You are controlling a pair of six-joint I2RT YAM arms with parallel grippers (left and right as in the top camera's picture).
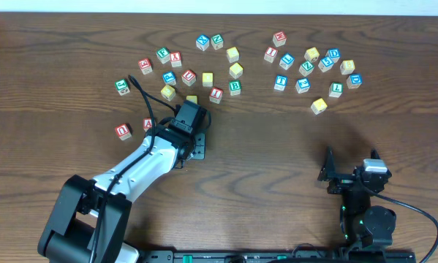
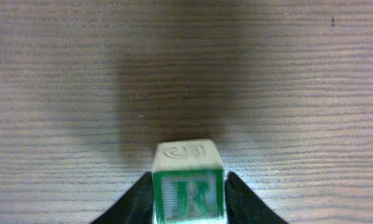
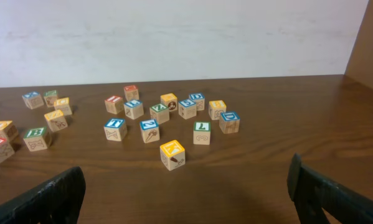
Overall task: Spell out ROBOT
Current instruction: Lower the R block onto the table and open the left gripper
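My left gripper (image 2: pixel 189 182) is shut on a wooden block with a green letter R (image 2: pixel 188 190) and holds it over bare wood. In the overhead view the left gripper (image 1: pixel 192 139) is just in front of the left group of letter blocks (image 1: pixel 189 76), and the R block is hidden under it. A second group of letter blocks (image 1: pixel 306 66) lies at the back right and also shows in the right wrist view (image 3: pixel 150 130). My right gripper (image 1: pixel 335 175) is open and empty near the front right, well short of those blocks (image 3: pixel 186 186).
A yellow-topped block (image 1: pixel 319 106) sits alone in front of the right group, nearest my right gripper (image 3: pixel 172 154). A red-lettered block (image 1: pixel 123 131) lies left of the left arm. The brown wooden table (image 1: pixel 277 161) ends at a pale wall behind.
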